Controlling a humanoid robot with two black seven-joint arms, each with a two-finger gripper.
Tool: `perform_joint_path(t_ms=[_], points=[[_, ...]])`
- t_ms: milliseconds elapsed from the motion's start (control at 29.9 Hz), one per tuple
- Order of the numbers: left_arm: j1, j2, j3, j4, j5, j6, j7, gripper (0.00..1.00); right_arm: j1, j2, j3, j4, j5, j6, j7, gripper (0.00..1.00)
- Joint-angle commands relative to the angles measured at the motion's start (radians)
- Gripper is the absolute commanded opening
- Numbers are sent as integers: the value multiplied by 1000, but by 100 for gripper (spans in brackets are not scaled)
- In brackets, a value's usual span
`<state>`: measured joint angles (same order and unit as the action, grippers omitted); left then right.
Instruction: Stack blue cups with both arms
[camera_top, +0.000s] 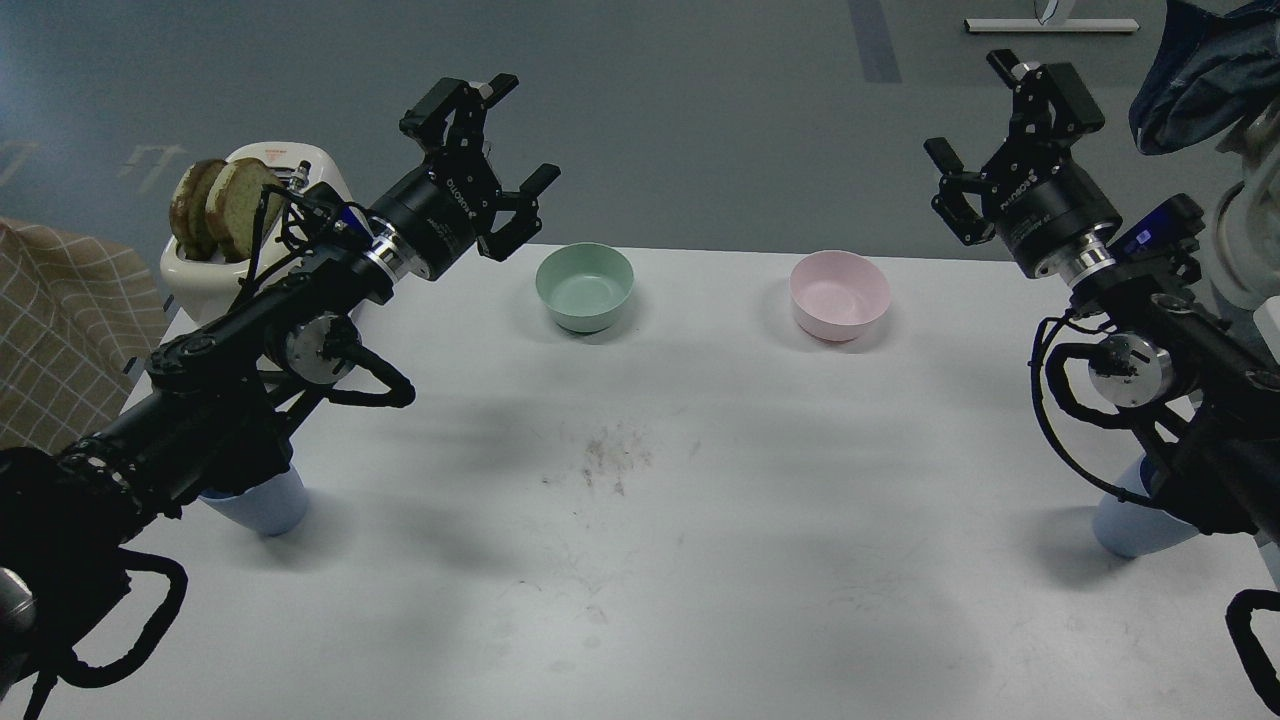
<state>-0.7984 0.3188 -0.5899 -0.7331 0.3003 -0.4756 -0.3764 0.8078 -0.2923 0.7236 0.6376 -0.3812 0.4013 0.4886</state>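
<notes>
Left hand (497, 150) raised with fingers spread wide, right hand (985, 130) raised and wide too, both empty, one blue cup (262, 508) on the white bench (640, 500) under the left arm, other blue cup (1130, 528) half hidden under the right arm, well apart

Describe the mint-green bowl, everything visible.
The mint-green round bowl, matte and plastic-looking, stands upright on the white table near its far edge, left of centre. It is wide and shallow, with a plain rim, a darker shaded base and nothing visible inside. Only the table touches it. The similar pink round bowl stands apart to its right; the left arm's open black pincer hangs above and to its left, clear of it.
</notes>
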Motion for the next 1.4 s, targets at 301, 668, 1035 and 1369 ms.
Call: perform_joint_path(t_ms=[301,668,1035,1369], points=[[24,-30,-11,1,-3,-6,7,98,-15,53,8,-18,-4,8,0,100],[22,-27,-33,-12,-4,-13,8,98,-24,51,16,-9,-2,21,0,100],[16,-23,-24,-14,-4,-13,7,98,-15,39,11,-7,-1,30,0,100],[-24,-79,-13,24,-9,-13,8,98,25,55,-15,-21,-1,42,0,100]])
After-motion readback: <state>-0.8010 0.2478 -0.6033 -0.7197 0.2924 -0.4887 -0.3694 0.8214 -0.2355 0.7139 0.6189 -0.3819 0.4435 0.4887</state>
